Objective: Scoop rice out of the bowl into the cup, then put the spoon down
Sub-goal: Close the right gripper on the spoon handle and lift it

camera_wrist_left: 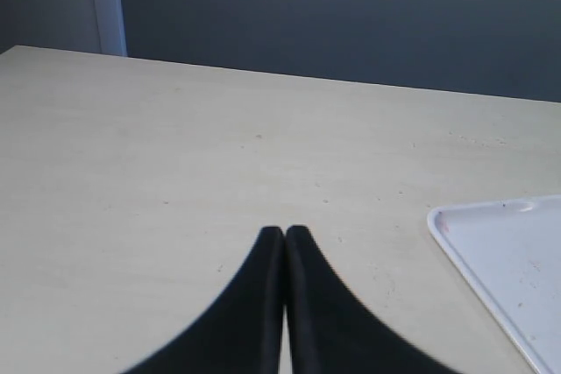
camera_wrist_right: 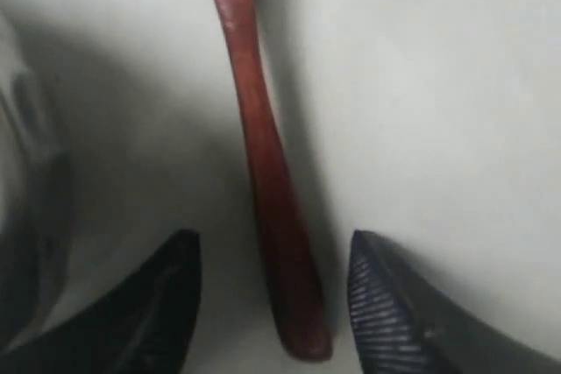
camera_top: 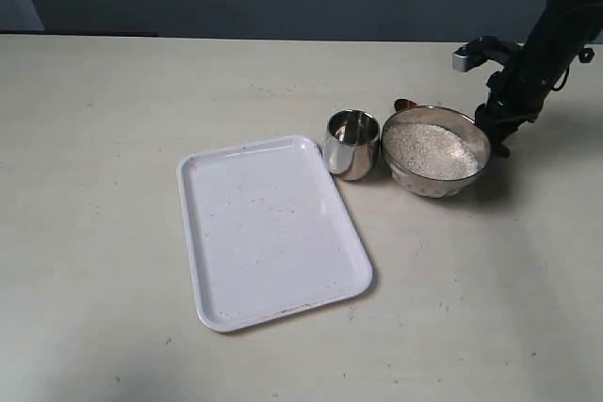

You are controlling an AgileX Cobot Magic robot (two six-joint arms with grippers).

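Note:
The steel bowl (camera_top: 435,179) holds white rice (camera_top: 430,150) and stands right of the small steel cup (camera_top: 350,144). Only the reddish-brown tip of the wooden spoon (camera_top: 403,104) peeks out behind the bowl. In the right wrist view the spoon's handle (camera_wrist_right: 254,111) lies flat on the table between the spread fingers of my right gripper (camera_wrist_right: 273,243), which is open and touches nothing. That gripper (camera_top: 497,134) hangs low just behind the bowl's right side. My left gripper (camera_wrist_left: 285,232) is shut and empty above bare table, and does not show in the exterior view.
A white tray (camera_top: 273,233) lies left of the cup and in front of it; its corner (camera_wrist_left: 500,243) shows in the left wrist view. The bowl's shiny wall (camera_wrist_right: 26,172) is close beside one right finger. A dark wall runs behind the table.

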